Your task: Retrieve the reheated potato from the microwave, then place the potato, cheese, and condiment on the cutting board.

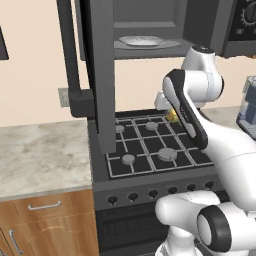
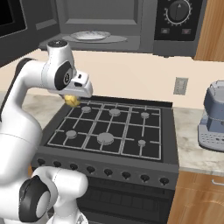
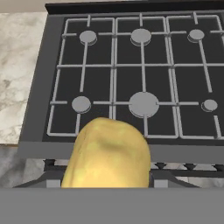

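I have the gripper (image 2: 72, 99) pinching the potato (image 3: 107, 153) above the stove (image 2: 113, 127), below the open microwave (image 1: 150, 30) with its empty plate (image 1: 142, 41), and I judge a fast swing toward the cutting board could shake the smooth lump loose.

The gripper (image 2: 72, 98) holds the potato (image 2: 71, 101) above the front edge of the stove (image 2: 113, 127). Above, the microwave (image 2: 131, 26) stands open with a plate (image 2: 89, 35) inside. A coffee machine (image 2: 213, 118) sits on the counter (image 2: 188, 144) at right.
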